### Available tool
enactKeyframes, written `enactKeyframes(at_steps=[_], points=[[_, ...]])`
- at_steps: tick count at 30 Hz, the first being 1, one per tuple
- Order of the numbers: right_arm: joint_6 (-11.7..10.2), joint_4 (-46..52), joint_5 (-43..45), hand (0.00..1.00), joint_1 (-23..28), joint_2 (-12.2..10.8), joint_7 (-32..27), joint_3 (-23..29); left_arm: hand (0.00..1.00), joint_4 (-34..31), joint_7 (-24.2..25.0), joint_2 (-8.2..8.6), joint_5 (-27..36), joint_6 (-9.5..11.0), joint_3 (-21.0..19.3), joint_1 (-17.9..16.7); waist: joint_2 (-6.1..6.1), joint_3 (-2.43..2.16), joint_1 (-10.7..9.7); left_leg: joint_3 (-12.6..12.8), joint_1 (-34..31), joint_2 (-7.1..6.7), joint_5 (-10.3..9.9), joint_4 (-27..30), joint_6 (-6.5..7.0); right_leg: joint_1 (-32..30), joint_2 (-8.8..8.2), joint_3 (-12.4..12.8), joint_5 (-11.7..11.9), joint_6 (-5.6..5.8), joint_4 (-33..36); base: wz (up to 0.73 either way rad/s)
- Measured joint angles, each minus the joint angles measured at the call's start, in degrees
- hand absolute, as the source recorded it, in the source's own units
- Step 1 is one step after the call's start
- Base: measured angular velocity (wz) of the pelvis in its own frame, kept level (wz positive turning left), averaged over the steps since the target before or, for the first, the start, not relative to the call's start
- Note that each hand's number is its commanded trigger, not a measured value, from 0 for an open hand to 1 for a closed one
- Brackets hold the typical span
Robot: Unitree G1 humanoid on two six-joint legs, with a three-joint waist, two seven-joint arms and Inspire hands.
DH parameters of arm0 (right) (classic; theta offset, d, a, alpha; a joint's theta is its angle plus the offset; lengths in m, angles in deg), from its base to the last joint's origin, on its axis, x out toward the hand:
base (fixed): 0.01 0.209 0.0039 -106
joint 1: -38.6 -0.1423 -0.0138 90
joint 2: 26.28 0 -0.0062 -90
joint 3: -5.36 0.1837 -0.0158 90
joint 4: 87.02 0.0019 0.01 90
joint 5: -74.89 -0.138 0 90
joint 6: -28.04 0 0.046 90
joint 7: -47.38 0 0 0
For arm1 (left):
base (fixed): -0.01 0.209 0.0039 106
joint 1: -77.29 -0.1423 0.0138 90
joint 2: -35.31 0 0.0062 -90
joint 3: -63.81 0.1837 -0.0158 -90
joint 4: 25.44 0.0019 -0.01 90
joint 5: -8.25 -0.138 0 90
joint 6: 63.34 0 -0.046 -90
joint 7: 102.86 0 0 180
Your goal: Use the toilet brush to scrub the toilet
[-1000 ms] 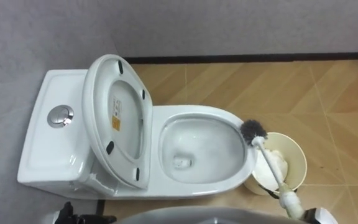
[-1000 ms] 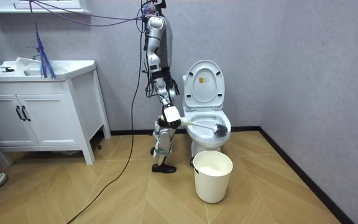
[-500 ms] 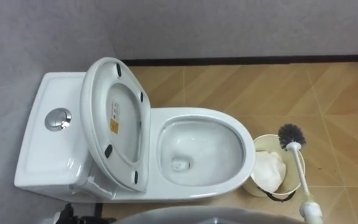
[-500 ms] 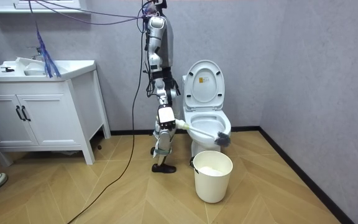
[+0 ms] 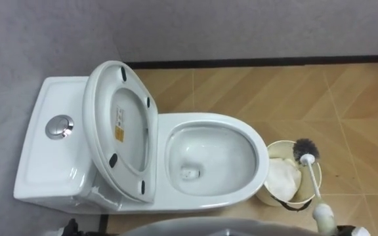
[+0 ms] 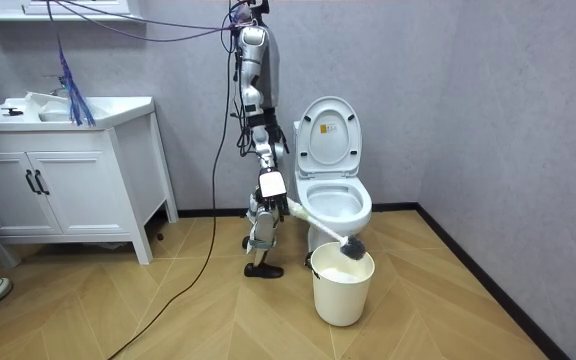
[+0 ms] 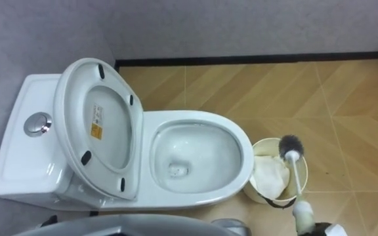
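Left eye view: white toilet (image 5: 210,118), seat and lid (image 5: 120,128) raised against the cistern (image 5: 48,164), round flush button (image 5: 59,128) on top; all of it lies to the left of the right robot hand (image 5: 345,231), which shows as a dark edge at the bottom right, closed round the lower end of the toilet brush (image 5: 314,181). The brush handle runs up and away from that hand, and its dark bristle head sits over the far side of the cream bucket (image 5: 282,143), just ahead of the hand, with a white liner (image 5: 279,180) inside. A dark sliver at the bottom left appears to be the left robot hand (image 5: 69,229); its state cannot be told. Right eye view: same arrangement, on a wooden floor (image 7: 346,98) with a dark skirting board (image 7: 241,59) beyond the hand. Room view: the robot stands upright beside the toilet, a white vanity cabinet (image 6: 63,190) behind it. The brush slopes down from the right robot hand to the bucket's rim; the bucket stands on the floor in front of the bowl.
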Motion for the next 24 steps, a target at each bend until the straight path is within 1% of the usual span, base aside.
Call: enactKeyframes(at_steps=[7,18,23,24], points=[[0.1,-1.9,-0.2,0.00,-0.2,0.0,0.1,0.0,0.00,0.0,-0.1,0.02,-0.2,0.0,-0.1,0.0,0.06,0.03,0.1,0.0,0.5,-0.01,0.0,0.0,0.00,0.7,0.01,0.0,0.0,0.02,-0.7,0.00],[0.2,-2.3,-0.2,0.00,-0.1,0.0,0.9,0.0,0.00,0.0,-0.5,0.03,-0.2,-0.1,-0.1,-0.3,0.22,-0.11,0.1,0.0,0.5,-0.02,0.0,0.0,0.00,0.9,0.02,0.0,0.1,-0.01,-0.7,0.00],[0.3,-2.3,-0.2,0.00,-0.1,0.0,2.1,0.1,0.00,0.0,-0.5,0.07,-0.3,-0.2,-0.4,-0.7,0.16,-0.19,0.0,-1.0,0.4,-0.04,0.0,0.0,0.00,1.1,0.02,-0.5,0.1,-0.01,-0.8,0.04],[0.3,-2.4,-0.6,0.00,0.1,0.0,2.7,0.1,0.00,0.1,-0.5,0.07,-0.6,-0.2,-0.6,-0.7,0.06,-0.24,-0.1,-1.6,0.4,-0.04,0.0,0.0,0.00,1.1,0.01,-0.8,0.1,-0.03,-0.8,0.06]])
